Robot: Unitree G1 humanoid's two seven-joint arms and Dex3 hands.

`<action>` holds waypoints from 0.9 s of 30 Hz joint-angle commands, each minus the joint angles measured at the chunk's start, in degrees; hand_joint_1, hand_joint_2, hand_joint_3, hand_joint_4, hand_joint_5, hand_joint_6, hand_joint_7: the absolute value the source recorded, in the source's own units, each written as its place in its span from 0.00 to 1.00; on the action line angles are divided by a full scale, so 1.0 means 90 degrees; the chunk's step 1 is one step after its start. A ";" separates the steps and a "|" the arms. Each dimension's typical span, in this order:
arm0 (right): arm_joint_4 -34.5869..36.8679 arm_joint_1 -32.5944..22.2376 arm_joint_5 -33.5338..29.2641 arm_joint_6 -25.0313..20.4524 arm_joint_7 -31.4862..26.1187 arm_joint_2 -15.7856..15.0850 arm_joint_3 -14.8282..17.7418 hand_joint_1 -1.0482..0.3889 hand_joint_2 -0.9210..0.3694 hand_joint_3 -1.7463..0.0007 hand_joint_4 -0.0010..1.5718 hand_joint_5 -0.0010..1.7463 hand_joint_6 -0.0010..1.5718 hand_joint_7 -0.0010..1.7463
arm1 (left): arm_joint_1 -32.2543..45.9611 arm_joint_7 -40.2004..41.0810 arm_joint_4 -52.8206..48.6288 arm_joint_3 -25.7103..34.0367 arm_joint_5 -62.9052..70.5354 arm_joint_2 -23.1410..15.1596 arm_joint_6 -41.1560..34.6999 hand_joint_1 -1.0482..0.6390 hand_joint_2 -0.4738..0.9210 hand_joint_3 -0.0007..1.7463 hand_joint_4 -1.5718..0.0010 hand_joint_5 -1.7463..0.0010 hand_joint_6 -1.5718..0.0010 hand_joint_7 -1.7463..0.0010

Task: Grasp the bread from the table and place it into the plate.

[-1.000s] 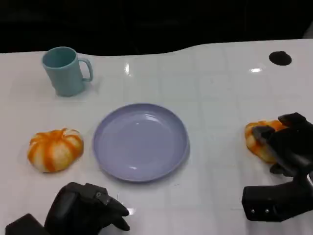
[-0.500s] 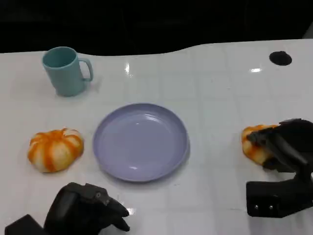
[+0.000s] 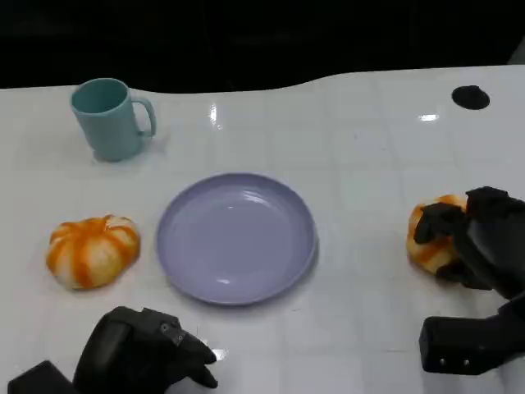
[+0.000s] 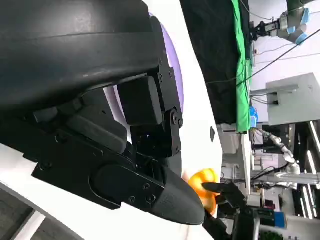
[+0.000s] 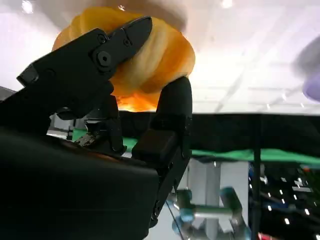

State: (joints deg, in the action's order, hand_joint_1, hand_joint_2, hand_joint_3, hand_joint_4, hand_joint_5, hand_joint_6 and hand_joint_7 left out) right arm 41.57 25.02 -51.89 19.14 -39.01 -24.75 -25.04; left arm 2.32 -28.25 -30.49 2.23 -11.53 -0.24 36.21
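The bread [image 3: 426, 250] is an orange-yellow bun lying on the white table at the right, well to the right of the plate. My right hand [image 3: 484, 242] wraps around it from the right side, its fingers [image 5: 95, 60] pressed on the bun [image 5: 155, 55] from both sides. The lilac plate [image 3: 236, 238] stands bare in the middle of the table. At the near left edge, my left hand [image 3: 139, 353] rests with fingers curled in and holds nothing. The left wrist view looks past that hand [image 4: 100, 125] to a sliver of the plate [image 4: 173, 55] and the distant bread [image 4: 204, 181].
A teal mug [image 3: 108, 119] stands at the back left. An orange-and-white striped round bun [image 3: 92, 250] lies left of the plate. A black round spot [image 3: 470, 97] marks the table's far right. The table's far edge curves behind the plate.
My right hand's fingers have closed around the bread, which shifted slightly left and now sits tucked in the hand. The left hand has not moved.
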 commanded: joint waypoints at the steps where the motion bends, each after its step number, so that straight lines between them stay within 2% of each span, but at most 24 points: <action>1: 0.0044 0.0135 0.0162 0.0223 -0.0367 -0.0065 0.0100 0.76 0.12 0.97 0.62 1.00 0.61 0.80 | 0.0032 0.0015 0.0024 0.0030 -0.0029 -0.0083 -0.0001 0.00 0.99 0.00 0.08 0.63 0.00 0.87; 4: -0.0049 0.0124 0.0187 0.0351 -0.0456 -0.0069 0.0096 0.77 0.12 0.97 0.63 1.00 0.61 0.80 | 0.0021 0.0021 0.0002 0.0040 -0.0038 -0.0077 -0.0007 0.00 0.99 0.00 0.08 0.63 0.00 0.87; 8: -0.0495 -0.0019 0.0406 0.0467 -0.0171 -0.0056 0.0173 0.77 0.12 0.96 0.63 1.00 0.61 0.81 | 0.0024 -0.0001 -0.0001 0.0052 -0.0064 -0.0088 -0.0031 0.00 0.99 0.00 0.08 0.63 0.00 0.87; 9: -0.0569 -0.0046 0.0477 0.0520 -0.0108 -0.0054 0.0189 0.78 0.23 0.79 0.64 1.00 0.61 0.80 | 0.0025 0.0000 0.0004 0.0052 -0.0067 -0.0088 -0.0036 0.00 0.99 0.00 0.08 0.63 0.00 0.87; 10: -0.0663 -0.0076 0.0528 0.0580 -0.0083 -0.0045 0.0197 0.78 0.39 0.57 0.64 1.00 0.61 0.80 | 0.0027 -0.0005 0.0007 0.0053 -0.0074 -0.0088 -0.0035 0.00 0.99 0.00 0.08 0.63 0.00 0.87; 11: -0.0794 -0.0117 0.0568 0.0608 -0.0030 -0.0037 0.0206 0.78 0.51 0.39 0.65 1.00 0.62 0.80 | 0.0021 -0.0017 -0.0004 0.0054 -0.0081 -0.0089 -0.0019 0.00 0.99 0.00 0.08 0.63 0.00 0.87; 14: -0.1232 -0.0258 0.0799 0.0743 0.0246 0.0010 0.0267 0.76 0.61 0.21 0.66 1.00 0.62 0.80 | 0.0036 -0.0007 0.0014 0.0045 -0.0060 -0.0106 -0.0022 0.00 0.99 0.00 0.08 0.63 0.00 0.87; 16: -0.1559 -0.0359 0.0933 0.0747 0.0491 0.0059 0.0325 0.75 0.63 0.17 0.66 1.00 0.63 0.79 | 0.0056 -0.0002 0.0050 0.0039 -0.0054 -0.0117 -0.0052 0.00 0.99 0.00 0.08 0.63 0.00 0.87; 18: -0.1890 -0.0448 0.1109 0.0791 0.0742 0.0173 0.0382 0.76 0.65 0.15 0.67 0.99 0.65 0.75 | 0.0072 0.0002 0.0082 0.0035 -0.0056 -0.0121 -0.0072 0.00 0.99 0.00 0.08 0.63 0.00 0.87; 23: -0.2165 -0.0434 0.1260 0.0834 0.1083 0.0499 0.0384 0.78 0.68 0.08 0.69 1.00 0.63 0.83 | 0.0068 -0.0019 0.0074 0.0026 -0.0069 -0.0112 -0.0067 0.00 0.99 0.00 0.08 0.63 0.00 0.87; 27: -0.2057 -0.0289 0.1197 0.0908 0.1151 0.0791 0.0307 0.76 0.67 0.08 0.68 1.00 0.62 0.82 | 0.0072 -0.0007 0.0104 0.0010 -0.0058 -0.0100 -0.0092 0.00 0.98 0.00 0.08 0.63 0.00 0.87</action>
State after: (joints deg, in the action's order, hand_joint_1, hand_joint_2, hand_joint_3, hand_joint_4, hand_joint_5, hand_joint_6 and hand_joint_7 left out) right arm 22.85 21.39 -41.56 26.71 -29.08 -18.57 -22.49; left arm 2.55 -28.26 -30.40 2.26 -11.79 -0.40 35.72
